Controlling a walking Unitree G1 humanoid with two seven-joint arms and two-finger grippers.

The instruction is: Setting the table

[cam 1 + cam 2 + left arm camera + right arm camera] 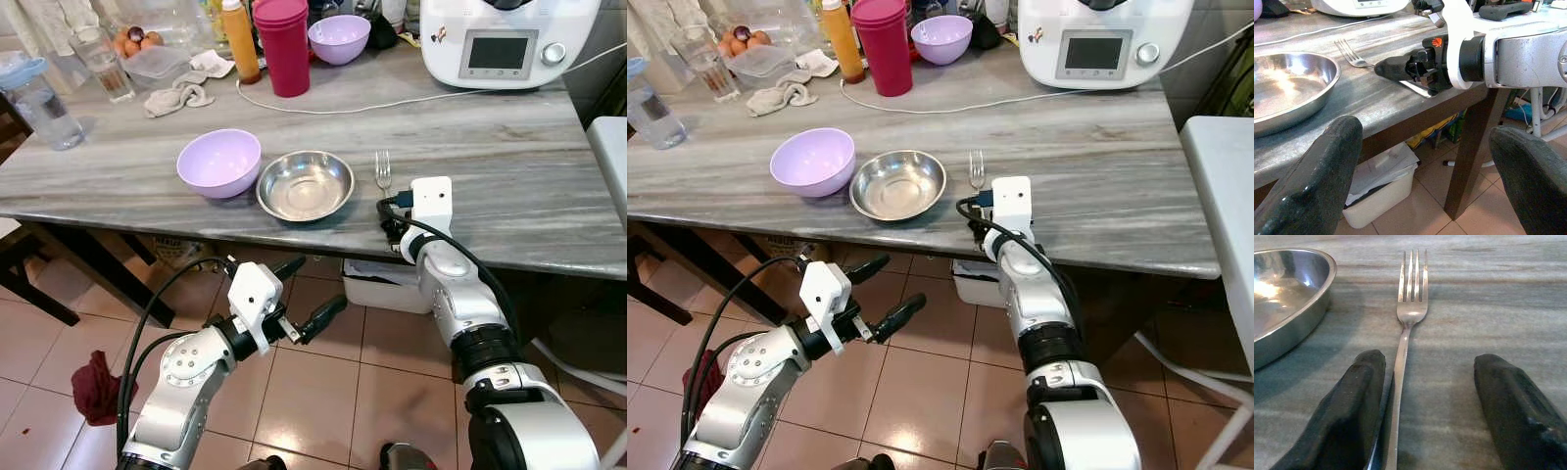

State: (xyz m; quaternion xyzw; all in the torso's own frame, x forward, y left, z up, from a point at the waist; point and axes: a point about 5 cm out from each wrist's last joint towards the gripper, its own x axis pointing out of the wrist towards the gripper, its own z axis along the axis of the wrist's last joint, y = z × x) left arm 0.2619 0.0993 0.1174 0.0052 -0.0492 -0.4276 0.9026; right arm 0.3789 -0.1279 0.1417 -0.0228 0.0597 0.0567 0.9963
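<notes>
Left eye view: the fork [383, 172] is lying flat near the table [509, 186] front edge, just beside the steel bowl [306, 184]; bare tabletop is lying open to its right. The left gripper [306, 294] is being held in front of the edge, fingers spread, holding nothing.

Right wrist view: the right gripper [1425, 401] is being held wide open, the handle lying beside one finger [1349, 406]

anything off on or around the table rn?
Place setting looks fine: fork lies straight beside the steel bowl, right gripper open around its handle. Oddities: a crumpled grey cloth on the table, and a dark red rag on the floor.
</notes>
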